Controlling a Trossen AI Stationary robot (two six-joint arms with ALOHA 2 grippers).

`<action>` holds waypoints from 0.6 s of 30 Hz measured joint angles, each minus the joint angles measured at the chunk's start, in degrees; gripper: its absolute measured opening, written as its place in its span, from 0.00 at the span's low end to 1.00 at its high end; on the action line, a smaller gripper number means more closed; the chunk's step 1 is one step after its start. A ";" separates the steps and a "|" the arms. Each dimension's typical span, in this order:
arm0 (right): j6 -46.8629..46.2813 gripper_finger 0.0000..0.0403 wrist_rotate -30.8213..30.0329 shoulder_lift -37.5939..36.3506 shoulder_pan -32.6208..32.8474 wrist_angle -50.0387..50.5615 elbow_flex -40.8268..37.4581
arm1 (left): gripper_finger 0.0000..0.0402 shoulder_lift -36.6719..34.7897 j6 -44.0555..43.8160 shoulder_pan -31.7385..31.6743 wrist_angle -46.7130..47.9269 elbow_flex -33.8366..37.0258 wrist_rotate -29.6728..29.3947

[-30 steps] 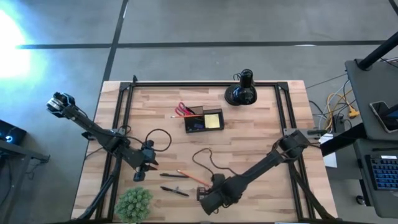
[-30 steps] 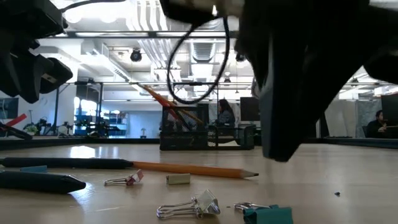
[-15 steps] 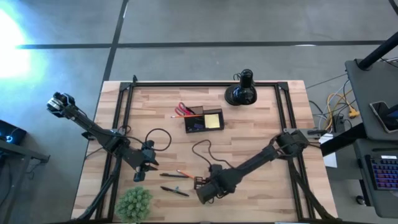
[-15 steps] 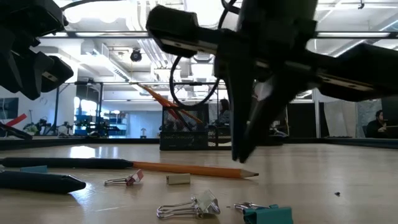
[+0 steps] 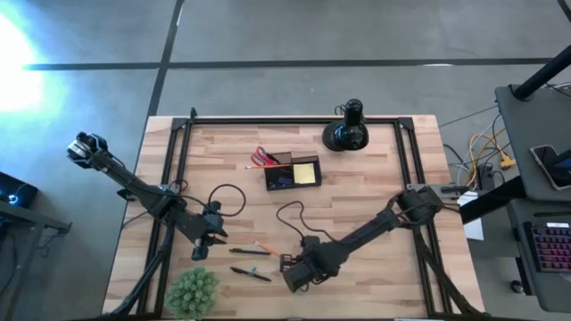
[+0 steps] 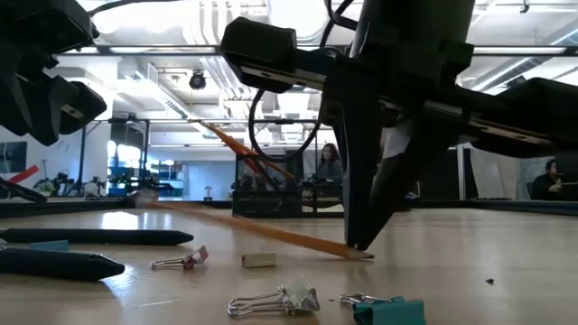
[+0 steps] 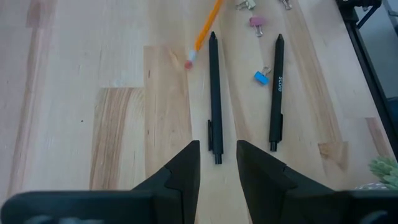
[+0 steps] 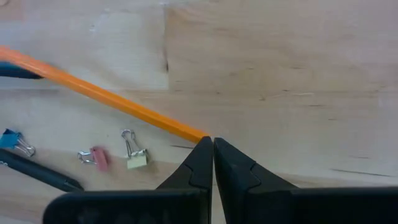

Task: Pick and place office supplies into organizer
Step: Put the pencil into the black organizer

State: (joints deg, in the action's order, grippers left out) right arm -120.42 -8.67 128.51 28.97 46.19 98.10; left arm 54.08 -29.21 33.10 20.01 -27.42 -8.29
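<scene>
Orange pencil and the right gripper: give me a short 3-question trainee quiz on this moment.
1. True or false: the right gripper is shut on the tip end of the orange pencil.
2. Multiple choice: the pencil's far end is A) flat on the table B) raised off the table C) inside the organizer.
3. How many black pens lie ahead of the left gripper?

Key: 1 true. 2 B, as the low view shows. 3 two.

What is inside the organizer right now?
In the high view the organizer holds a yellow sticky-note pad in one compartment, with red-handled scissors sticking out at the opposite end. The dark middle compartment's contents cannot be made out.
</scene>
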 joint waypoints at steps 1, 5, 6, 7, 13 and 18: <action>-0.01 0.02 0.00 -0.06 0.00 -0.26 -0.28 | 0.22 0.01 -0.02 0.00 0.00 0.01 -0.01; -0.02 0.02 0.31 -0.14 0.00 -0.57 -0.85 | 0.22 0.00 0.04 0.00 -0.02 0.03 -0.02; 0.00 0.02 0.31 -0.14 0.00 -0.59 -0.91 | 0.22 0.00 0.09 0.00 -0.06 0.03 -0.02; 0.00 0.02 0.31 -0.14 0.00 -0.59 -0.93 | 0.22 0.00 0.43 0.00 -0.15 0.03 -0.02; 0.66 0.02 0.09 -0.09 0.00 -0.47 -1.00 | 0.22 0.23 11.00 -0.08 -8.10 0.09 -0.64; 0.65 0.02 -0.26 -0.05 0.00 -0.47 -1.03 | 0.26 4.98 19.42 -1.83 -13.42 0.09 -1.18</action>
State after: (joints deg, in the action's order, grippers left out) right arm -119.77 -8.93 128.46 28.97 45.72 97.07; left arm 59.06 -9.78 31.27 6.59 -27.33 -9.48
